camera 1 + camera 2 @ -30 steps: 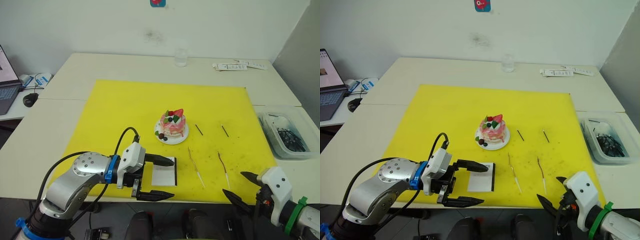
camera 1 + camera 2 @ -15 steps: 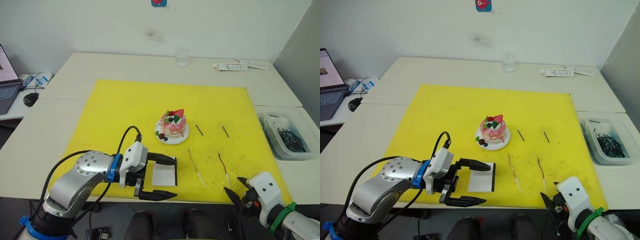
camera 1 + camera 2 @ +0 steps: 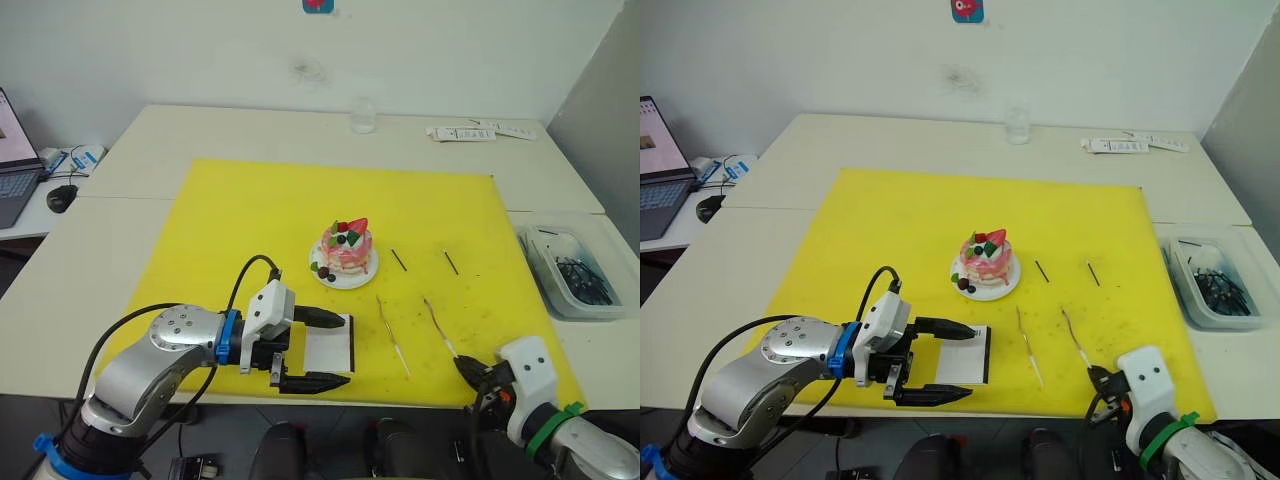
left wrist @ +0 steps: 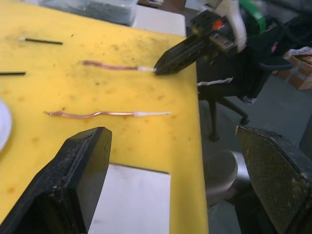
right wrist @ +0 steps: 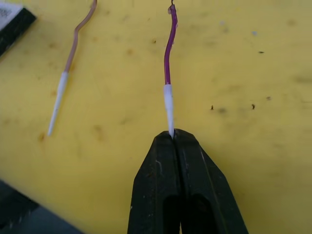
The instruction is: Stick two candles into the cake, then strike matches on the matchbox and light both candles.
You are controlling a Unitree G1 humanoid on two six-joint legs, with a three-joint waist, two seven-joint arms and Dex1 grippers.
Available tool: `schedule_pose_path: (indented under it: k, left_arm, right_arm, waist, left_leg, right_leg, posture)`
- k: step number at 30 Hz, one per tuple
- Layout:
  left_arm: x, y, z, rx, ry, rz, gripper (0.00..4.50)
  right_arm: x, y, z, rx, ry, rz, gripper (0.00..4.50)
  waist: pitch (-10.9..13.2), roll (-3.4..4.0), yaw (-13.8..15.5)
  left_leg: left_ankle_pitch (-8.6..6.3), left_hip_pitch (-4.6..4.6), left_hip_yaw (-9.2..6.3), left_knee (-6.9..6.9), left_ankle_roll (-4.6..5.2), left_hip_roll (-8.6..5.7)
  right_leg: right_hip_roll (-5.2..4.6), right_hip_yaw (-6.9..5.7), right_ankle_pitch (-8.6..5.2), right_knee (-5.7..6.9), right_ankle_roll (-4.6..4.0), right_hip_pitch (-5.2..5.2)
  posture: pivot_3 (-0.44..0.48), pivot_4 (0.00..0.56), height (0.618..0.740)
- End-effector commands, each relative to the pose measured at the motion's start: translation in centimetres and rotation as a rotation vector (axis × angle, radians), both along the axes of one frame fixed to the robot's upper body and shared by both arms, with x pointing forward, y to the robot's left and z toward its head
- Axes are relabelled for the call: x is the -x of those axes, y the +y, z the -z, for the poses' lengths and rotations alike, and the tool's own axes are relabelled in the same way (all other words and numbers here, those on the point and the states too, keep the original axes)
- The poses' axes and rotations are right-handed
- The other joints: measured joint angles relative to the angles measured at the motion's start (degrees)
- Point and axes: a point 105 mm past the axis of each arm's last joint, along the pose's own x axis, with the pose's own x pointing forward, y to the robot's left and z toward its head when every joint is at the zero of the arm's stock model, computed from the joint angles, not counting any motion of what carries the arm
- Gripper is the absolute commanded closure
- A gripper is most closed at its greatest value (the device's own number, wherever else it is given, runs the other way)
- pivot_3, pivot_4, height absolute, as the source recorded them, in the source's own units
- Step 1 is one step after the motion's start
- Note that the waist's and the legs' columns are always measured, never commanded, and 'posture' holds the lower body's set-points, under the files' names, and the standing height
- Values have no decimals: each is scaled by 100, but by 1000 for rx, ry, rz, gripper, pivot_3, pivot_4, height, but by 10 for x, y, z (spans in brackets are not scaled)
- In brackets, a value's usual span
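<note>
Candle (image 5: 168,73) tip now pinched in right claw (image 5: 174,135) — swung leftward; left claw (image 3: 318,350) agape.

Pale counter (image 3: 140,180) standing against a white wall (image 3: 180,50), carrying a yellow mat (image 3: 250,210). A laptop (image 3: 12,170) and mouse (image 3: 61,199) are sitting on its left; a clear bin (image 3: 572,272) is resting on its right.

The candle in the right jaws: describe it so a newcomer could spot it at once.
On the yellow mat, look in front of the cake, toward the near right edge. Two thin wavy candles lie there; it is the right-hand one, its pale end pinched in the closed right gripper, while its neighbour lies free.
</note>
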Motion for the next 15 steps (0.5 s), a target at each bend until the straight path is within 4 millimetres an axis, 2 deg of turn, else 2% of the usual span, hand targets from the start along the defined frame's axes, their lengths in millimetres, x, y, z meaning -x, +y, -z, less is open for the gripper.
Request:
schedule_pose_path:
  k: [1, 5, 11, 15]
  left_arm:
    - [-12, 8, -7, 23, 48, -102, 0]
    - [-16, 6, -12, 85, 185, -152, 0]
    - [-20, -17, -53, 357, 435, -105, 0]
    - [-28, -29, -71, 476, 503, -92, 0]
  right_arm:
    - [-8, -1, -29, -95, -117, -2, 4486]
    - [-18, 8, -58, -203, -212, -79, 4486]
    - [-27, 33, -96, -417, -220, -276, 4486]
    - [-27, 50, -114, -562, -183, -379, 4486]
  waist:
    - [1, 1, -2]
    - [1, 1, -10]
    - [8, -8, -10]
    - [9, -10, -10]
  left_leg:
    - [0, 0, -1, 0, 0, 1]
    - [0, 1, -3, 2, 1, 0]
    - [1, -8, -9, 8, 1, -10]
    - [1, -14, -14, 6, 1, -13]
  right_leg:
    - [0, -1, 0, 0, 0, 0]
    - [1, 0, 6, 2, 10, 1]
    - [7, 1, 13, 0, 21, 4]
    - [22, 2, 11, -3, 23, 2]
  posture:
    - [0, 150, 740]
    - [0, 150, 740]
    - [0, 150, 740]
    - [0, 150, 740]
